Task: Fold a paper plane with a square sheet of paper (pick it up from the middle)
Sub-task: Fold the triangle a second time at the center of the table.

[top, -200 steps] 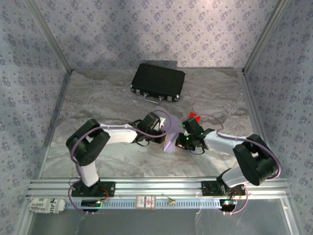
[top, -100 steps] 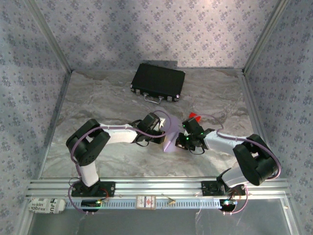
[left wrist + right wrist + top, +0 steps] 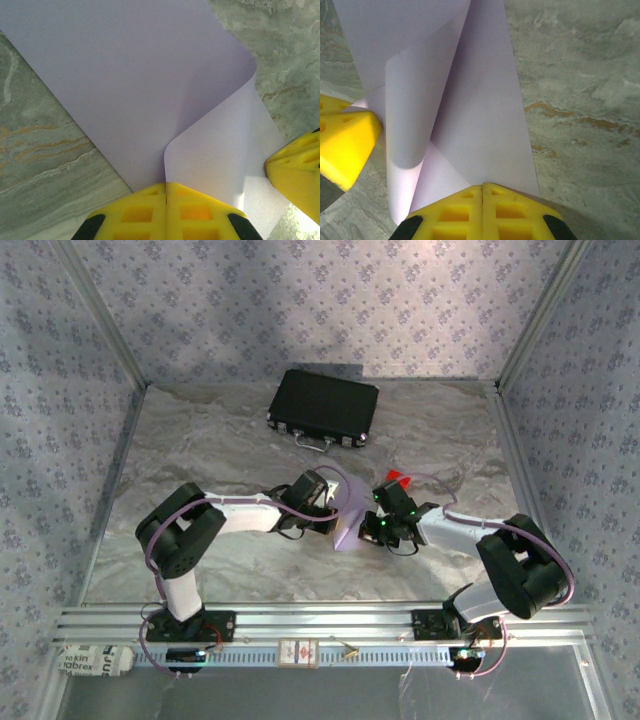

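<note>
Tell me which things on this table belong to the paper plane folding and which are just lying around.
Part of the job:
square sheet of paper, lilac, curled over
left end effector, shut on it
right end effector, shut on it

Just lying about:
black case, at the far side
small red block, beyond the right end effector

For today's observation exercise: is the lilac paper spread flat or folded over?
Partly folded over: in the left wrist view the square sheet of paper curls back over itself in a soft, uncreased bend.
</note>
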{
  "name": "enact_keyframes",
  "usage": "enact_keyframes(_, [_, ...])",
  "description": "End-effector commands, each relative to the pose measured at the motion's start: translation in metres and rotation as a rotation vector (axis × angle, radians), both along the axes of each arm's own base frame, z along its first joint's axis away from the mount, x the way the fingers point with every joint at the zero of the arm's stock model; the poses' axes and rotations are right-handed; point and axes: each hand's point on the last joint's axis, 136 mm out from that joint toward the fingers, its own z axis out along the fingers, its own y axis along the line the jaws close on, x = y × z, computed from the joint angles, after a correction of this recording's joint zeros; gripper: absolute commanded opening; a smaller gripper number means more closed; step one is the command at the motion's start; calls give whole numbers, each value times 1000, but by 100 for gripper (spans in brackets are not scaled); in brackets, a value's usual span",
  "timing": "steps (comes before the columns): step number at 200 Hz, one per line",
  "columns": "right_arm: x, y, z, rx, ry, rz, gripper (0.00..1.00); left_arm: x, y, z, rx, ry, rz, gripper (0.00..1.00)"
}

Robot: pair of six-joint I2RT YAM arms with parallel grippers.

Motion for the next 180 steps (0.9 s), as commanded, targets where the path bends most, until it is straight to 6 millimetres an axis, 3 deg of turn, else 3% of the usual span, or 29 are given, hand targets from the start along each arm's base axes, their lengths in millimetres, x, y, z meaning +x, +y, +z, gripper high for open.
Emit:
enact_keyframes(1, [-12,-11,-13,-62,54,6,5,8,-5,2,0,-21,-9,2])
enact_keyframes(180, [-13,-13,-14,-67,57,6,5,9,-7,9,-22,-34,-10,3])
